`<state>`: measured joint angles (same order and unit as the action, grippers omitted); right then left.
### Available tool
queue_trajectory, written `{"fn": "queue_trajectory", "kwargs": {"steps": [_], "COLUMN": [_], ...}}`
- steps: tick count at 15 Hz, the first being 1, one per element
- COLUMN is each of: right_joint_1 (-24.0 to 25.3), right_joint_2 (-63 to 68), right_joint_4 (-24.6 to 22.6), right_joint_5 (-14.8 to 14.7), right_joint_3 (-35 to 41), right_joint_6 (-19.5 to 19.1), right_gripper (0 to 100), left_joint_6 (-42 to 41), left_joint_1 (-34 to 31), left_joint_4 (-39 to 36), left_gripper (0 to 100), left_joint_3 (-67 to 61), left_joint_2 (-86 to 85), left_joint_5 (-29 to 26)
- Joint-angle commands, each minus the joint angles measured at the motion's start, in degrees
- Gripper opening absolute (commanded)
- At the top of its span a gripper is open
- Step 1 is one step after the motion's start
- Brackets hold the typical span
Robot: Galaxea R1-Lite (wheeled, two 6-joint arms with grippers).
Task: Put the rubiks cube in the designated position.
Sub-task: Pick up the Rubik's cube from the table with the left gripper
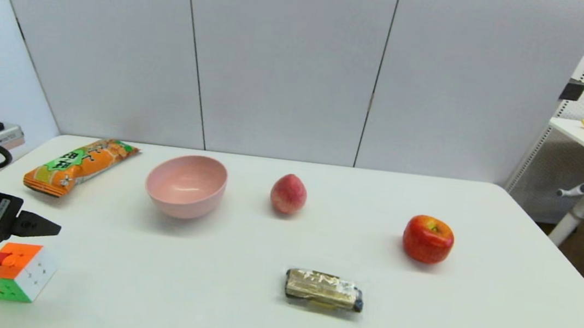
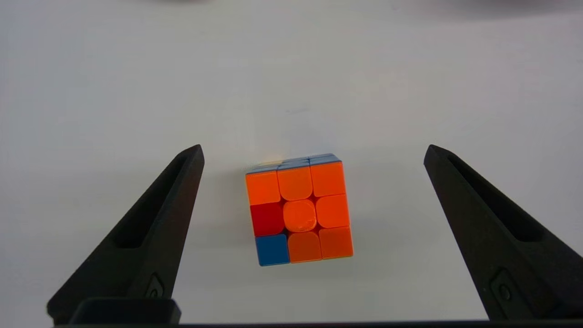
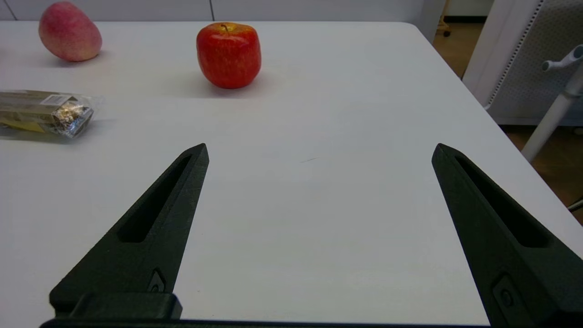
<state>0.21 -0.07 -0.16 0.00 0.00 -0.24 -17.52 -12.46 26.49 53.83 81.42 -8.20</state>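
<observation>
Grey wall panels close off the back of the scene, and in front of them I have a smooth white tabletop (image 1: pixel 251 324) with a few things spread across it. The rubiks cube (image 1: pixel 16 271) sits at the lower left of the head frame, resting flat on the surface with its orange face up and glossy plastic tiles with rounded corners. My left gripper (image 2: pixel 314 152) hangs above it with its fingers spread wide apart; in the left wrist view the cube lies between the two tapered black fingers, touching neither. The step I judge to be in hand is the grasp: I would come straight down, keep the cube centred, and square the fingers to two opposite flat faces instead of the corners, since the slick tiles could twist or skid out under an uneven squeeze. I cannot see any mark for the target spot, so I take it to be bare tabletop. Further up the frame are an orange crinkly snack packet (image 1: pixel 78 164), a matte pink bowl (image 1: pixel 186 185), a fuzzy peach (image 1: pixel 288 194) and a shiny red apple (image 1: pixel 428 239); a foil-wrapped bar (image 1: pixel 324 289) lies lower centre. My right gripper (image 3: pixel 319 152) is idle over bare tabletop, fingers also wide apart.
</observation>
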Motion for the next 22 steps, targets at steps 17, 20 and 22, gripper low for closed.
{"fn": "queue_trajectory", "kwargs": {"steps": [17, 20, 22], "right_joint_1": [0.1, 0.1, 0.1], "right_joint_2": [0.1, 0.1, 0.1], "right_joint_4": [0.0, 0.0, 0.0], "right_joint_5": [0.0, 0.0, 0.0], "right_joint_3": [0.0, 0.0, 0.0], "right_joint_6": [0.0, 0.0, 0.0], "right_gripper": [100, 100, 100], "left_joint_6": [-3.4, -3.3, -3.4], "left_joint_1": [-4.9, -4.9, -4.5], "left_joint_4": [7.3, 7.3, 7.3], "left_gripper": [0, 0, 0], "left_joint_3": [-0.1, -0.8, 0.3], "left_joint_2": [8.6, 8.9, 8.6], "left_joint_5": [0.5, 0.2, -0.2]}}
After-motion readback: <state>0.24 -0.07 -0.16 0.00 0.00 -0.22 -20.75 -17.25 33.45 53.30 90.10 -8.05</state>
